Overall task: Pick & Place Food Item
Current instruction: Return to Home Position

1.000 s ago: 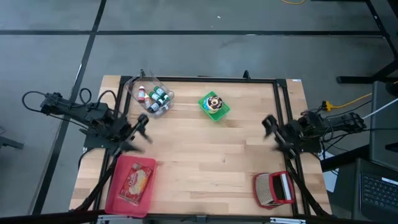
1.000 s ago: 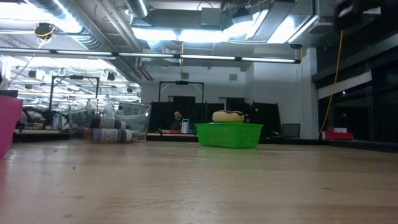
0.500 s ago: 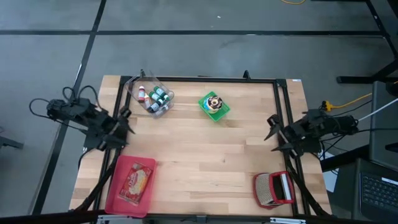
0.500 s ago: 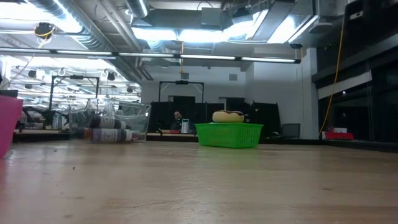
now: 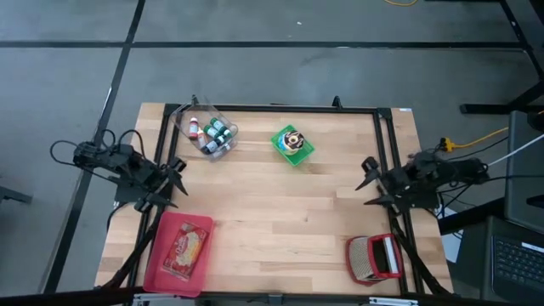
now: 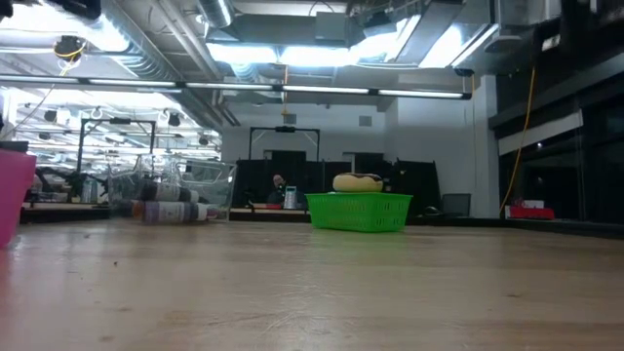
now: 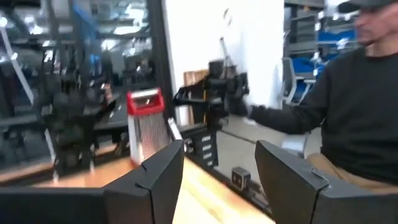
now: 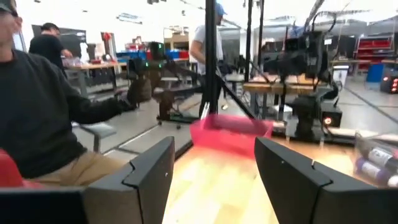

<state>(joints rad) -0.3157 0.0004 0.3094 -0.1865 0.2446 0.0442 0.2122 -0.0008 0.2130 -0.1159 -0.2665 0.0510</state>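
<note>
- My left arm (image 5: 127,170) is dark, almost black, built of chunky jointed segments.
- I see thin black cables (image 5: 70,153) looping off its rear end.
- My left gripper (image 5: 172,182) ends in two slim dark prongs. Up close its fingers (image 7: 155,183) are matte charcoal wedges with bevelled edges.
- My right arm (image 5: 425,177) has the same dark build, with black cables (image 5: 467,166) bundled behind it.
- My right gripper (image 5: 368,183) carries matching angular charcoal fingers (image 8: 292,177).

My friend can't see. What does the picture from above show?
Two robot arms wait beside a table, left gripper and right gripper open. On it: a clear bin of bottles, a green basket, a pink tray, a grater.
</note>
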